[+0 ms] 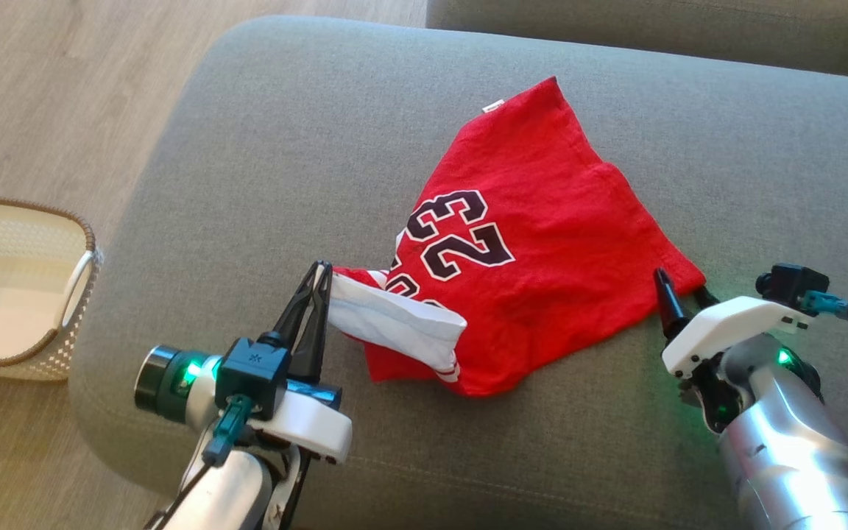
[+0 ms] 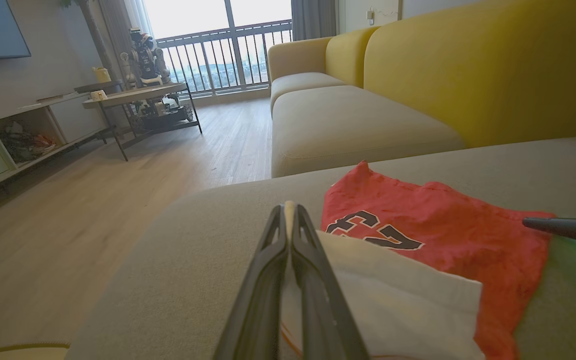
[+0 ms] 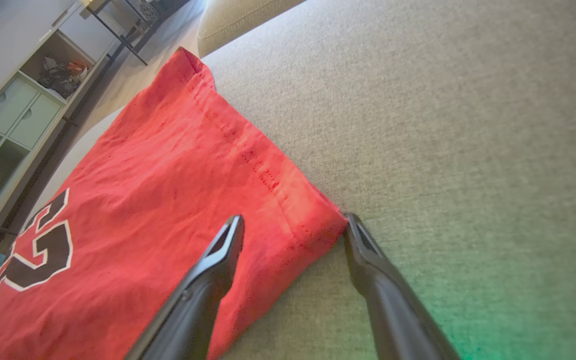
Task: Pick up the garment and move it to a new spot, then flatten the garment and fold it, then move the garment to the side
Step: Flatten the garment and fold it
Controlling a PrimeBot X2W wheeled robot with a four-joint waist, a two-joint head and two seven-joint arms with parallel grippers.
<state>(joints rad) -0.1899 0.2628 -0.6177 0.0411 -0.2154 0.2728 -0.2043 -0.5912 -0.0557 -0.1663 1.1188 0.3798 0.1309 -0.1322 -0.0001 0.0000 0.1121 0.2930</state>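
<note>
Closest to the robot, the left end effector [image 1: 323,271] is pressed together, pinching the white trim of the red garment [image 1: 542,221]. The right end effector [image 1: 680,283] stands spread, one finger on either side of the garment's near right corner. Beyond them the garment lies rumpled on the grey sofa cushion [image 1: 284,132], its number 23 showing. A pale basket [image 1: 85,258] sits off to the left.

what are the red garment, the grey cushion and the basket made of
Red garment: soft matte cloth, likely cotton-like knit; it creases and shows a stitched hem.
Grey cushion: coarse woven upholstery, visible grain.
Basket: probably cream plastic, with a perforated wall and a brown rim.
</note>
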